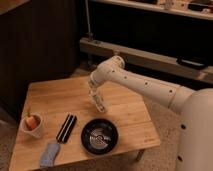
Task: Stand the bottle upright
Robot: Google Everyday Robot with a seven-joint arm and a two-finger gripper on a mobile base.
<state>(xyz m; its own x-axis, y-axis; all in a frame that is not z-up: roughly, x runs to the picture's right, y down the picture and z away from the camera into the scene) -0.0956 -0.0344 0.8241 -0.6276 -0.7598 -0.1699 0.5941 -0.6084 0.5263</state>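
Holding the bottle [99, 102] mid-frame above the table [52, 95], the gripper [94, 94] is clamped; bottle's long axis tilts down-right.

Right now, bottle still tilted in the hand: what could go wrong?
1. The hand holds the bottle tilted above the table; released like this, it would likely topple.
2. The black bowl sits just in front; a falling bottle could roll into it.
3. The arm hides much of the bottle, so the grip is hard to judge.

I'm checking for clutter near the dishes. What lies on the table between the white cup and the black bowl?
In the camera view, a flat black ribbed bar lies between the white cup and the black bowl. The gripper, shut on the bottle, hangs above the table beyond the bowl.
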